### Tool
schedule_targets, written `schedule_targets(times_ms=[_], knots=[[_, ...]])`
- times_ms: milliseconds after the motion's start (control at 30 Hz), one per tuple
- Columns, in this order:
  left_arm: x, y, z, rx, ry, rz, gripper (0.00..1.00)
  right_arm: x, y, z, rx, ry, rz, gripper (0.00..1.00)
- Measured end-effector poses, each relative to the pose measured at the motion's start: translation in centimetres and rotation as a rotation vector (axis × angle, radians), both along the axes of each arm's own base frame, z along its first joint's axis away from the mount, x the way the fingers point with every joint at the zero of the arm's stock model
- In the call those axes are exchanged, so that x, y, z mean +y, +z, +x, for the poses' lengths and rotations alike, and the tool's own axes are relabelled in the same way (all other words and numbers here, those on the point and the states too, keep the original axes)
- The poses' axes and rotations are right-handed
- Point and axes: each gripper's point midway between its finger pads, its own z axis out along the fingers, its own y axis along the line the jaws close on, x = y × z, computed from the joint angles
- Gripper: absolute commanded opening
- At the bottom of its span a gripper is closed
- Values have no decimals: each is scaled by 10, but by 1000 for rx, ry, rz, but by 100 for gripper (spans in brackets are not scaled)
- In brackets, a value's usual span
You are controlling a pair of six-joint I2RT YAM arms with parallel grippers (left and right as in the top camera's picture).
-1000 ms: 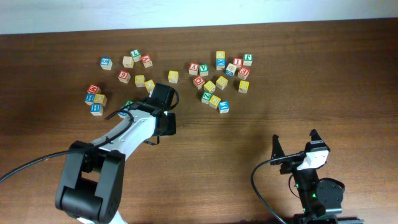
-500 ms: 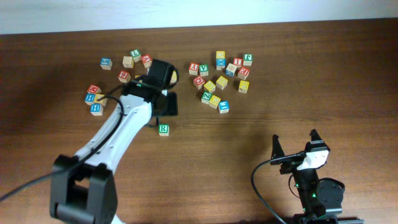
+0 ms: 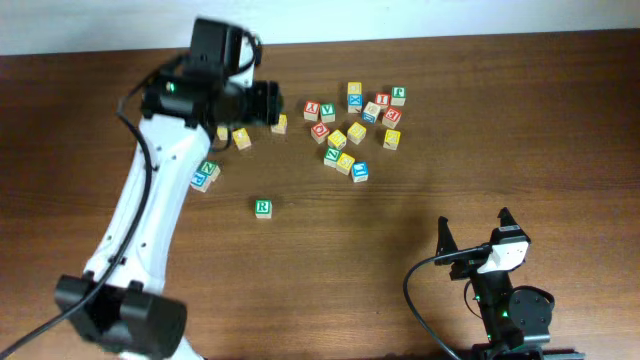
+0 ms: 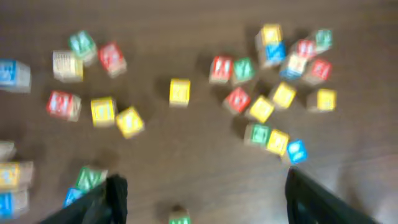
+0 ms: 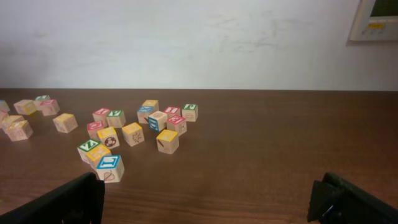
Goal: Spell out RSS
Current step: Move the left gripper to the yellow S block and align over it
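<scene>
While the small green-and-white wooden R cube (image 3: 262,207) sits alone on the brown counter (image 3: 500,120), one letter is placed. I need two S's from the yellow wooden cubes (image 3: 278,123) farther back. My left fingers (image 4: 115,198) and right fingers (image 5: 68,202) are apart, empty.

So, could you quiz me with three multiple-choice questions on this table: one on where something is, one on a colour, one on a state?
1. Where is the R block?
A) stacked on another block
B) alone on the table, apart from the other blocks
C) in a bowl

2. Its top face is mainly:
A) red
B) blue
C) green

3. The left gripper is:
A) open and empty
B) shut on a block
C) out of view

Answers: B, it sits by itself; C, green and white show around the letter; A, its fingers are spread with nothing between them.
</scene>
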Motion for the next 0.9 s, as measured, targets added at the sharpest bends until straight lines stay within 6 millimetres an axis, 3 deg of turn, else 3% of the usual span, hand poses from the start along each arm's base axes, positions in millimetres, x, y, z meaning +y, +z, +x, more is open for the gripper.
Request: schedule_targets(times_ms=[67,167,333,500,700,900], knots=[[-3,6,6,-3,-35,14,96,0,0,0,0,0,0,99],[-8,-7,22,7,-61,29,99,0,0,0,0,0,0,98],[-16,-75,50,96,-78,60,86,0,0,0,0,0,0,98],[-18,-118,61,149,-77,80,80,0,0,0,0,0,1,98],[-9,-145,80,133,-38,147,74,0,0,0,0,0,0,98],[-11,-174,106,82,-23,159,78,0,0,0,0,0,0,98]])
